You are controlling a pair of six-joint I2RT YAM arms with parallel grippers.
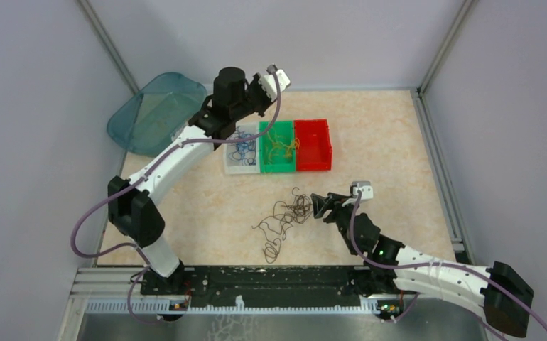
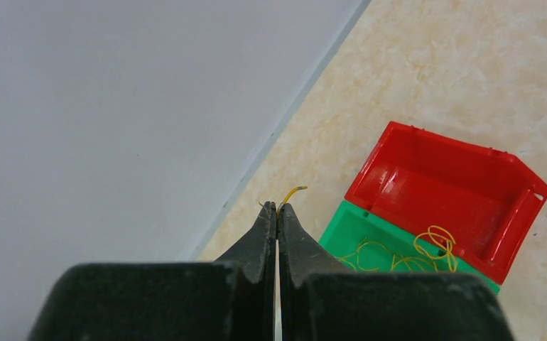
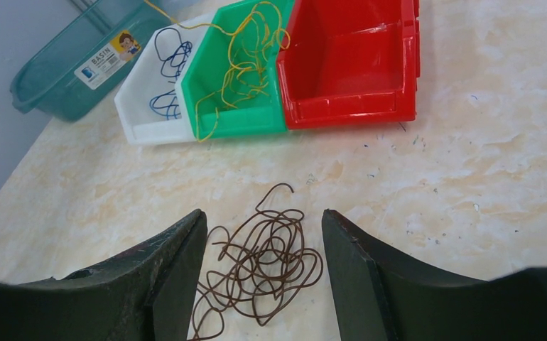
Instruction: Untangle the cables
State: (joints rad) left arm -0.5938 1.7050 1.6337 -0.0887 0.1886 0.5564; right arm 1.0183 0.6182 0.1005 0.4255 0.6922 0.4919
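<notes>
A tangle of dark brown cables (image 1: 285,217) lies on the table; in the right wrist view it (image 3: 267,263) sits between my open fingers. My right gripper (image 1: 318,206) is open, just right of the tangle. My left gripper (image 2: 278,207) is shut on the end of a yellow cable (image 2: 292,192), held high above the bins (image 1: 267,79). More yellow cables (image 1: 279,147) lie in the green bin (image 1: 278,167), also in the right wrist view (image 3: 239,71). Blue cables (image 1: 243,145) lie in the white bin (image 1: 239,168).
A red bin (image 1: 313,145), without cables, stands right of the green one. A teal basin (image 1: 158,110) leans at the back left. Walls and metal rails bound the table on three sides.
</notes>
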